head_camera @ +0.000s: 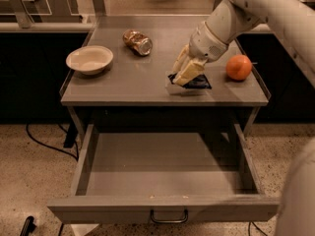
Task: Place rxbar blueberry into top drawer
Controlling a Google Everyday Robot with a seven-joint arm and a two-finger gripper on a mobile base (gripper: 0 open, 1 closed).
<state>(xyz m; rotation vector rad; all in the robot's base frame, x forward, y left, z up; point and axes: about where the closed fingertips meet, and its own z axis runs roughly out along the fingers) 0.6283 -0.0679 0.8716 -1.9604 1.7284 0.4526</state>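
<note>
The rxbar blueberry, a flat dark navy wrapper, is held just above the grey table top near its front edge, right of centre. My gripper is shut on the bar's left end and holds it up, covering part of it. The arm reaches in from the upper right. The top drawer stands pulled wide open below the table, its inside bare, with its dark handle at the centre of the front panel.
A white bowl sits at the table's left. A shiny gold-brown can lies on its side at the back middle. An orange sits right of the bar. My own white body fills the lower right corner.
</note>
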